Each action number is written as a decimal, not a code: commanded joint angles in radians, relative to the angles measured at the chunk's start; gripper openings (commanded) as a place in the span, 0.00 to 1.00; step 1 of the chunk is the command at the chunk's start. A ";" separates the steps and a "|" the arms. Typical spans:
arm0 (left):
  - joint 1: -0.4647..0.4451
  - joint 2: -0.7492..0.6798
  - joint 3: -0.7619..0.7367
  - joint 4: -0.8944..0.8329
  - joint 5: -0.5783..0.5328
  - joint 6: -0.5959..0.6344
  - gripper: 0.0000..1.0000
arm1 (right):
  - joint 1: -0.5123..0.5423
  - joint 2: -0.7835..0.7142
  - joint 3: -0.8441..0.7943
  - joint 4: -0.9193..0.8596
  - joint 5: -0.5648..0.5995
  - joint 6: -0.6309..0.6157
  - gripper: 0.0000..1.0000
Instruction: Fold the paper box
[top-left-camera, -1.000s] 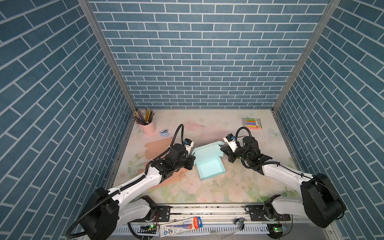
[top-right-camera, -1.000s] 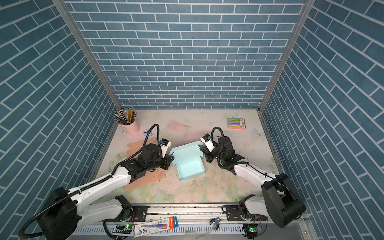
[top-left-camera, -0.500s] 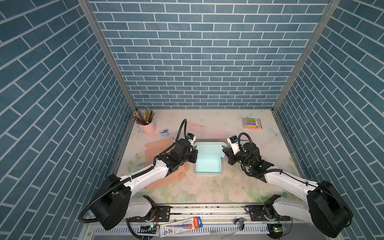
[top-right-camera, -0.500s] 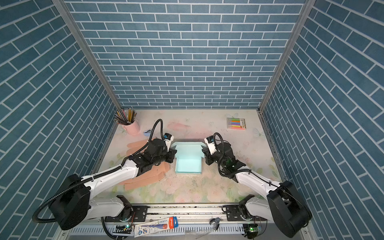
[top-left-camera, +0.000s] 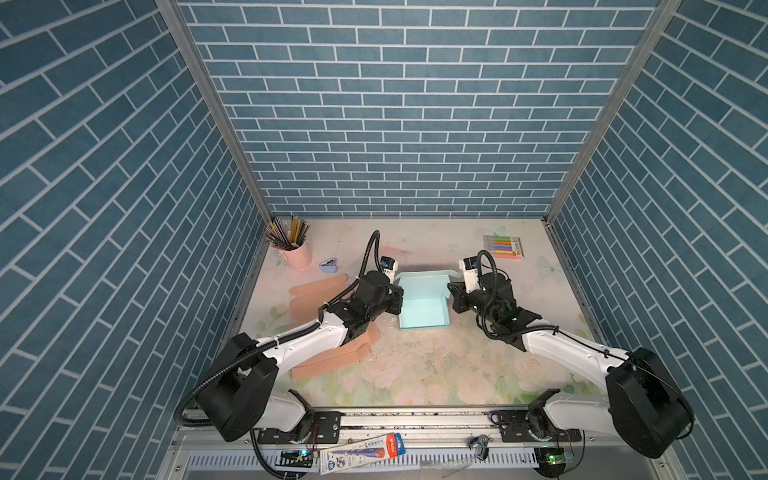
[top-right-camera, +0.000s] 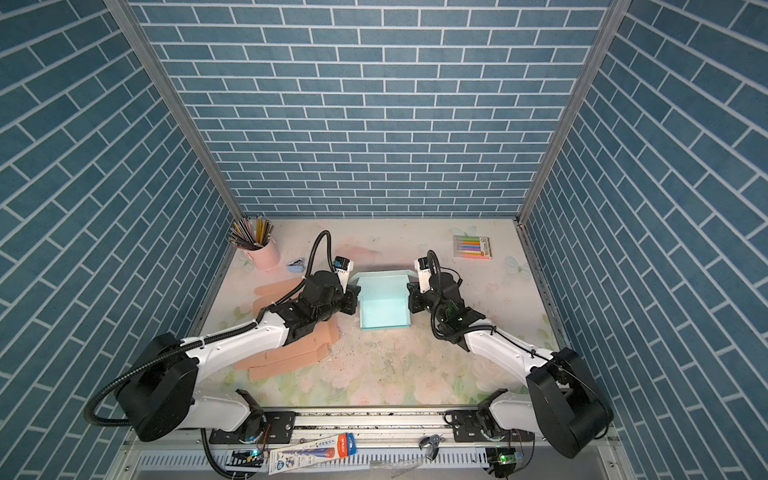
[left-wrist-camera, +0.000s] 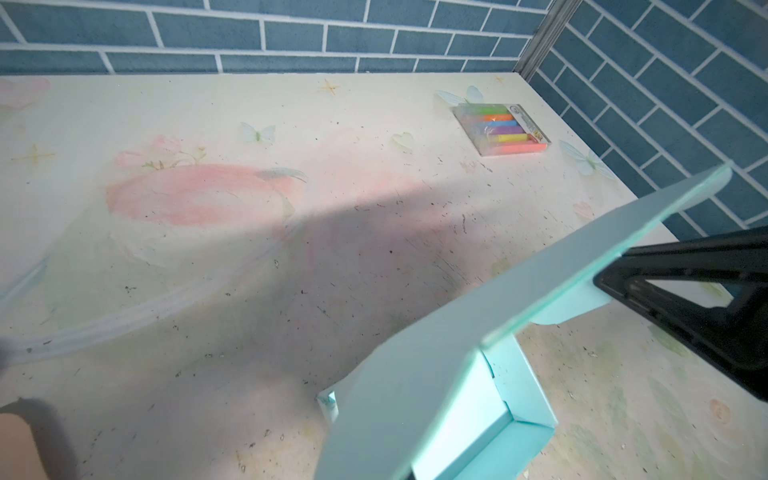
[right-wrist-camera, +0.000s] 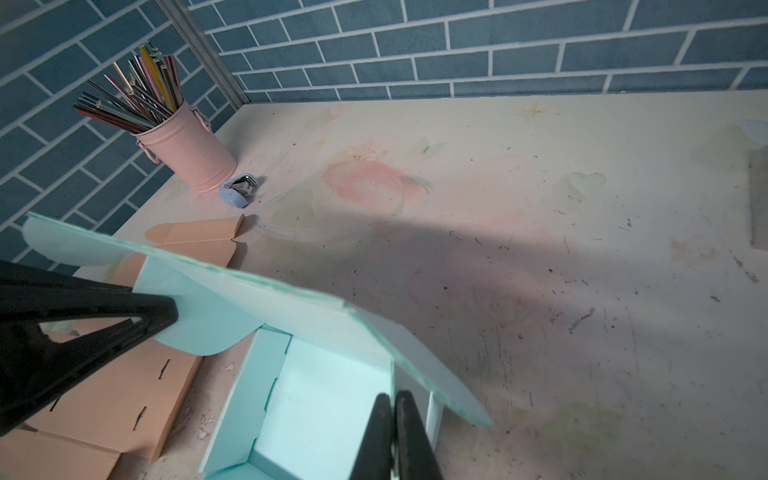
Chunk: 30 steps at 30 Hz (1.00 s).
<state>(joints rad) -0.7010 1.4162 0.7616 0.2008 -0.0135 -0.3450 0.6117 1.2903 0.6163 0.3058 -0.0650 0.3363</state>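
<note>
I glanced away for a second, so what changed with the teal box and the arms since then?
The teal paper box turned from skewed to straight and shifted slightly toward the back wall. The left gripper followed it back; the right gripper barely moved. Both are shut. Pencil cup, marker pack and brown cardboard stayed put.

You are squaring up the pale turquoise folded-paper box (top-left-camera: 424, 309): a second ago it was lying skewed, and now its sides are pointing straight at the back wall. You are also moving it farther back, the left gripper (top-left-camera: 400, 299) and right gripper (top-left-camera: 449, 291) reaching out with it.
</note>
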 joint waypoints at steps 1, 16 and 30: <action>-0.022 0.029 0.003 0.155 -0.041 0.017 0.04 | 0.019 0.023 0.017 -0.012 0.003 0.036 0.08; -0.110 0.111 -0.074 0.376 -0.176 0.014 0.04 | 0.041 0.067 0.024 0.012 0.037 0.059 0.09; -0.198 0.178 -0.181 0.590 -0.304 0.034 0.02 | 0.072 0.030 -0.023 0.007 0.072 0.053 0.09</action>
<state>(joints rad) -0.8619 1.5734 0.5838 0.6830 -0.3267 -0.3206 0.6491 1.3415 0.6086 0.3061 0.0460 0.3702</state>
